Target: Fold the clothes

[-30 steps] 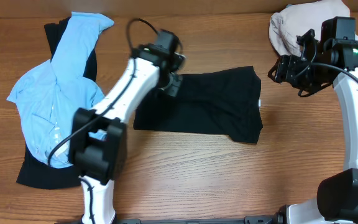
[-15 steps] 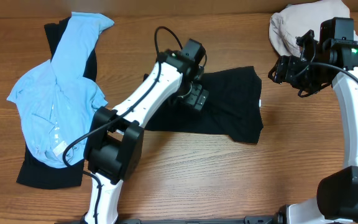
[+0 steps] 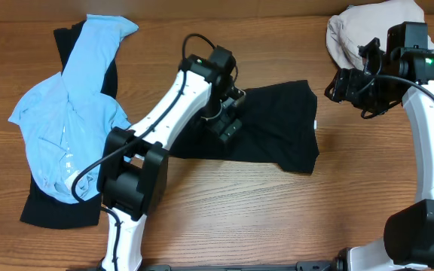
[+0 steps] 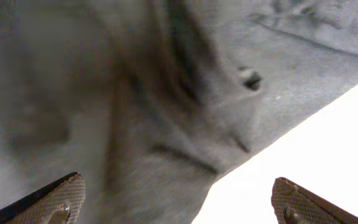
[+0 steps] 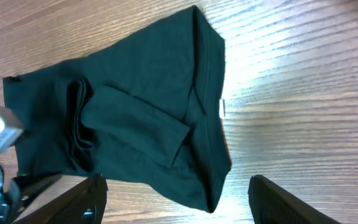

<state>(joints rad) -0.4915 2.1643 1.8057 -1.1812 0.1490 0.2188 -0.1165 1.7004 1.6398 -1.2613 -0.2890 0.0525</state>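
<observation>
Shirt (image 3: 277, 135), black, middle of table (image 3: 224, 218), part folded, sleeve laid across. Left gripper (image 3: 227, 126) over its left part, jaws wide apart, empty. Right gripper (image 3: 337, 84) toward far right corner, jaws apart, empty. Step judged: mid-fold, between grasps. Next: fresh pinch on a free edge, carried across.

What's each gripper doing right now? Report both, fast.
Left gripper: open, jaws wide just above the black shirt, holding nothing.
Right gripper: open, nothing between its fingers.
</observation>
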